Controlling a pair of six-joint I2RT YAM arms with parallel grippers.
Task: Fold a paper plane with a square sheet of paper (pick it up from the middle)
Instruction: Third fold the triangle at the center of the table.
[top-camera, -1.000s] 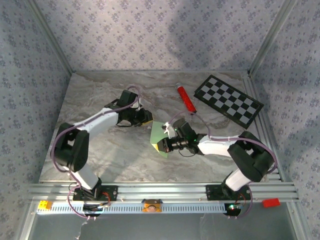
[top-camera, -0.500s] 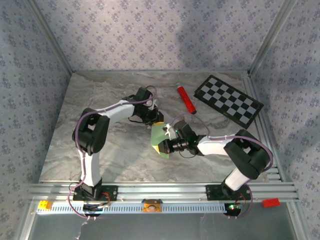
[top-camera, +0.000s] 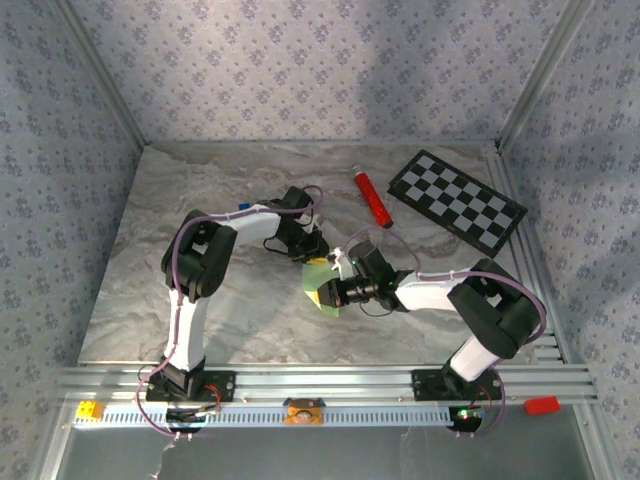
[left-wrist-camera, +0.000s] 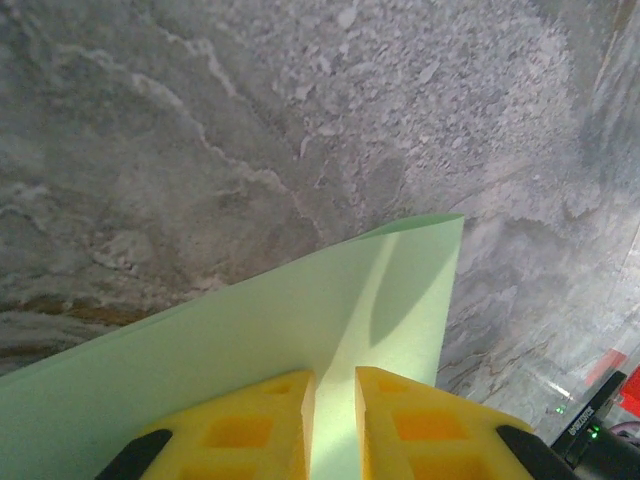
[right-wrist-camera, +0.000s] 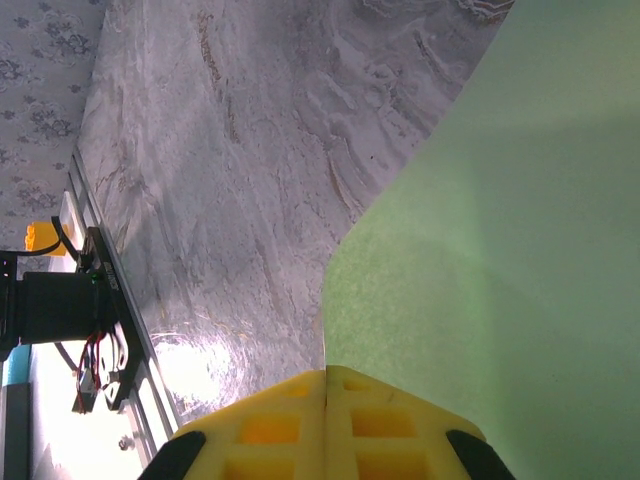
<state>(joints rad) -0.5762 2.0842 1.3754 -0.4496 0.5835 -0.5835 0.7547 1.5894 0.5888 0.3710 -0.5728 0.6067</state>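
One grey marbled desk (top-camera: 200, 300) carries two arms, one checkerboard (top-camera: 457, 200), one square sheet of paper (top-camera: 325, 280) and one red tube (top-camera: 372, 197). The sheet is pale green, plain and softly bent, and sits mid-desk between the two claws. Seen from overhead, its long axis runs roughly far to near, and one corner points away from the left claw (left-wrist-camera: 332, 375). That claw is released by a sliver, with green in the gap. The right claw (right-wrist-camera: 326, 375) is clenched, grasping the sheet's edge.
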